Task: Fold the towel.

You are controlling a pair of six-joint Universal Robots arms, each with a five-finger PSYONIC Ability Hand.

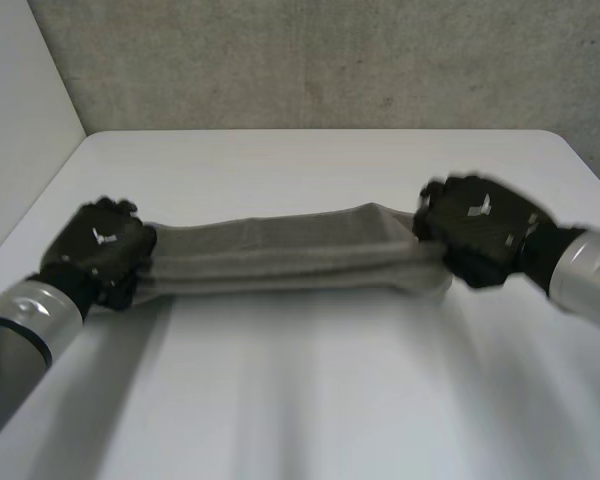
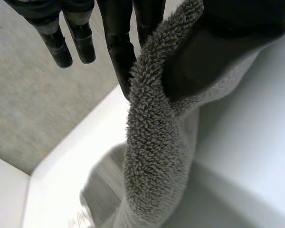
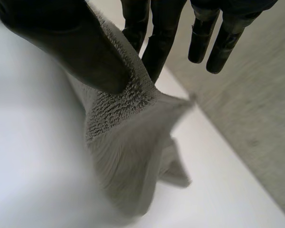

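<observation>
A grey towel point(image 1: 280, 252) stretches in a long, bunched band across the middle of the white table point(image 1: 310, 160). My left hand point(image 1: 100, 248) holds its left end. In the left wrist view the thumb point(image 2: 213, 52) pinches the towel's looped edge point(image 2: 152, 142) against the fingers point(image 2: 118, 47). My right hand point(image 1: 477, 232) holds the right end. In the right wrist view its thumb point(image 3: 61, 42) presses the towel point(image 3: 128, 142) against the fingers point(image 3: 156, 42), and the cloth hangs down toward the table.
A grey concrete wall point(image 1: 330, 60) stands behind the table's far edge. A pale wall point(image 1: 20, 120) runs along the left side. Bare tabletop lies in front of the towel and behind it.
</observation>
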